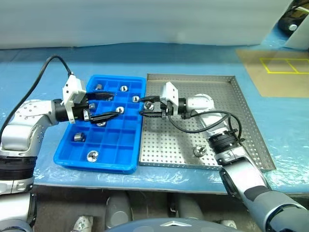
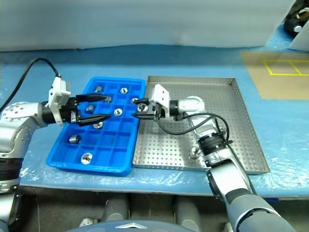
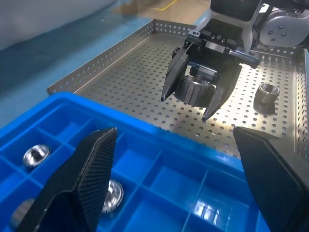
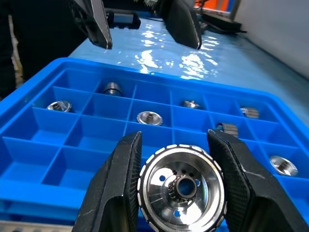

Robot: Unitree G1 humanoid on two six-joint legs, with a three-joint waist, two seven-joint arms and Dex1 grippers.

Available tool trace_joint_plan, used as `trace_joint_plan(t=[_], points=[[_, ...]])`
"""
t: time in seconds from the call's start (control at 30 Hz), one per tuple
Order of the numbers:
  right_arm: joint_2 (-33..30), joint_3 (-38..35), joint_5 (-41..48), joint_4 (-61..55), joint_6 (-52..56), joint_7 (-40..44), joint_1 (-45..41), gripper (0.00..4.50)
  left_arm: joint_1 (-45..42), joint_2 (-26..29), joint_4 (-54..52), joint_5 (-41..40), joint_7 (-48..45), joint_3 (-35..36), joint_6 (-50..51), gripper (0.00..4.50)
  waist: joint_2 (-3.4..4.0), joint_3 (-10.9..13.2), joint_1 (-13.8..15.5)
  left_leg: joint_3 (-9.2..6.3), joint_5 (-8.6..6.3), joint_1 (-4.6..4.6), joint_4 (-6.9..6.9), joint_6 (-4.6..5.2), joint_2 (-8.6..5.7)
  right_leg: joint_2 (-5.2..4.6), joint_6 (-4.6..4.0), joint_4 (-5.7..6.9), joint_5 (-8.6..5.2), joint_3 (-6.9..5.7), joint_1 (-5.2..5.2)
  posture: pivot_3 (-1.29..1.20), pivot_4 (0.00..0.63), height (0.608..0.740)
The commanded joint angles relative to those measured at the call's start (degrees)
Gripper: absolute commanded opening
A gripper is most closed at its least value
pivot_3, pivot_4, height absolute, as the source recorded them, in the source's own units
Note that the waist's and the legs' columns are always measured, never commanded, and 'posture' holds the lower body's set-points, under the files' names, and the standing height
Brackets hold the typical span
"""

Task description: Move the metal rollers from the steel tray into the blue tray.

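- The right gripper [image 4: 179, 186] clamps a metal roller [image 4: 181, 192] between its two black fingers, holding it in the air at the seam between the two trays, over the near-left edge of the steel tray [image 1: 241, 121].
- From the right wrist camera, the held roller shows a ribbed rim, a shiny face and a dark centre hole; the blue tray [image 4: 58, 159] lies just beyond it.
- The left gripper [image 1: 107, 107] hangs over the middle of the blue tray with its fingers spread wide and nothing between them; its tips point toward the right gripper, the two a short gap apart.
- One more roller [image 1: 199, 151] lies loose on the perforated floor of the steel tray, toward its near edge, close beside the right forearm.
- Several rollers already sit in the blue tray's square compartments: one [image 1: 92, 155] in the near row, one [image 1: 78, 137] by the left wall, and others [image 1: 123, 89] along the far rows. Many compartments stand bare.
- The blue tray [image 1: 120, 145] and the steel tray rest side by side, edges touching or nearly so, on a blue plastic-covered table [image 1: 280, 125].
- A brown board with yellow tape lines [image 1: 280, 67] lies on the table's far right corner.
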Motion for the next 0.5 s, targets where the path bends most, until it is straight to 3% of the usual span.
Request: trace_joint_plan(t=[0.03,0.2,0.5], points=[[3.57,0.79,-0.25,4.90,-5.03,1.51,-3.69,1.73,4.47,1.75,-7.60,-2.86,3.91,6.24,2.55,4.09,0.00,0.00,0.87,-0.02,0.00,-0.04,0.00,-0.01,0.02,0.00,0.00,0.01,0.00,-0.02,-0.03,0.25,0.150,0.740],[9.26,1.35,-0.99,12.83,-9.28,2.59,-6.88,1.73,11.49,2.10,-15.16,-5.82,8.22,11.36,6.18,4.09,0.01,0.01,1.69,-0.06,-0.06,-0.04,-0.01,0.09,0.07,0.00,-0.05,0.06,-0.03,-0.10,-0.05,0.33,0.150,0.740],[15.02,1.73,-3.66,22.24,-14.27,1.69,-7.39,1.73,15.92,2.88,-19.27,-8.17,11.73,14.57,8.08,4.09,0.03,0.03,4.22,-0.08,-0.06,-0.08,-0.01,0.10,0.11,0.00,-0.08,0.06,-0.05,-0.15,-0.05,0.38,0.150,0.740]])
